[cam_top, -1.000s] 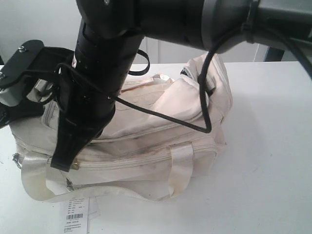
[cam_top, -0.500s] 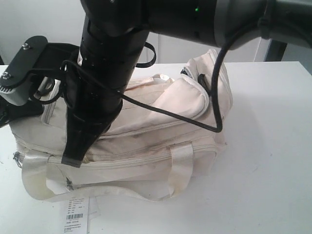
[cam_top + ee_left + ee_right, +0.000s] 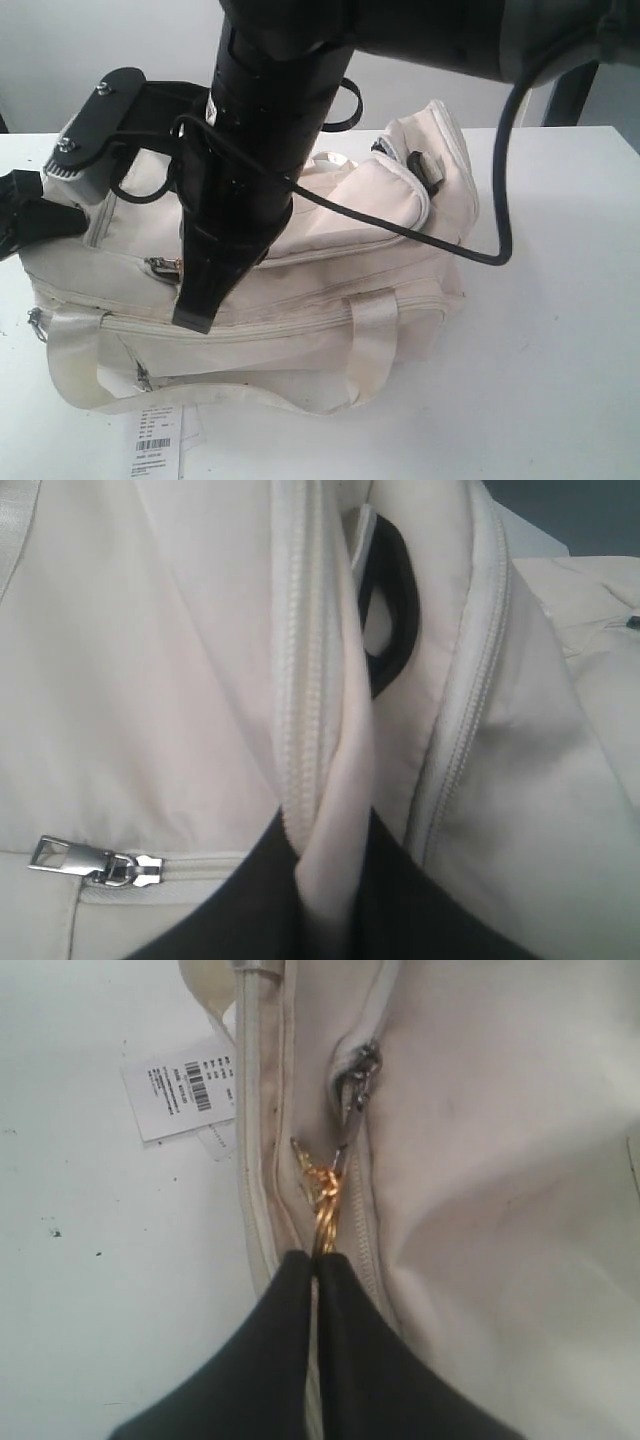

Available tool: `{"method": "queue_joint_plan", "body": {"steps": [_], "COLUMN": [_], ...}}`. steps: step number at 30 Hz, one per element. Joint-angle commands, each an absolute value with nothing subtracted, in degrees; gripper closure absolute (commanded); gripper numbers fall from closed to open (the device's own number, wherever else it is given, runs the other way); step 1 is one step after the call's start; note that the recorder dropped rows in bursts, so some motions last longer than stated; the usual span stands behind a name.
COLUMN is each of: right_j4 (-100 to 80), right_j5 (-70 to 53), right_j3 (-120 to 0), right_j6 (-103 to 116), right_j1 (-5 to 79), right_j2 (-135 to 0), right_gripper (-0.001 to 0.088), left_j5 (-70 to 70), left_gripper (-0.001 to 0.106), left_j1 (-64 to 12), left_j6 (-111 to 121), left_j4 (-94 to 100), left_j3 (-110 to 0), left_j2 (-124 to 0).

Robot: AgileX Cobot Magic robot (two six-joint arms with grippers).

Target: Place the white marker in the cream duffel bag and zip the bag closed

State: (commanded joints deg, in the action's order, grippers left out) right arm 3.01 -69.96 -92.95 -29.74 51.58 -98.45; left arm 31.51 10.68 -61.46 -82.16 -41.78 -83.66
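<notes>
A: Where do we stand with the white marker?

B: We cannot find it in any view, neither on the worktop [image 3: 560, 330] nor in either grip. We judge that it is already inside the cream duffel bag [image 3: 330, 300], though the pictures cannot prove it.

A: So the zipping is what we have in hand?

B: We think so. The right fingers [image 3: 288, 1305] are pressed together on a gold twisted cord [image 3: 322, 1200] tied to the zipper pull [image 3: 355, 1070]. The right arm [image 3: 250, 170] reaches across the bag and comes down near its eight o'clock. The left fingers [image 3: 250, 910] pinch a fold of the bag's zip edge, at about nine o'clock of the bag in the exterior view.

A: And how much is left?

B: A good stretch, in our judgement. Toward the bag's two-o'clock end the top flap gapes, with a black strap ring [image 3: 392, 590] showing between the two zip tracks — so the closing is not finished.

A: What of the surface and the room?

B: We see a plain white worktop with the bag lying in the middle of it, and a white barcode tag [image 3: 155, 438] flat at the bag's seven o'clock. Behind is a pale wall [image 3: 120, 40] — and a dark post [image 3: 570, 95] stands at two o'clock.
</notes>
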Motion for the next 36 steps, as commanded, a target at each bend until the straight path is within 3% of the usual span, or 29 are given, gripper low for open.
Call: {"method": "queue_joint_plan", "body": {"steps": [25, 30, 33, 36], "right_j4": [0.0, 14.3, 23.6, 28.9], "right_j5": [-70.0, -68.6, -61.6, -58.5], "right_j3": [-92.6, -92.6, -92.6, -92.6], "right_j6": [-29.7, -30.1, -30.3, -29.1], "right_j1": [51.3, 51.3, 51.4, 51.4], "right_j2": [-96.5, -96.8, -97.0, -98.4], "right_gripper": [0.0868, 0.0863, 0.0771, 0.0559], "left_j5": [31.4, 31.4, 31.5, 31.6], "left_gripper": [0.105, 0.105, 0.105, 0.105], "left_j1": [10.7, 10.7, 10.7, 10.7], "left_j6": [-61.5, -61.5, -61.5, -61.5], "left_j4": [-82.2, -82.2, -82.2, -82.2], "left_j3": [-41.8, -41.8, -41.8, -41.8], "left_j2": [-83.7, -83.7, -83.7, -83.7]}}
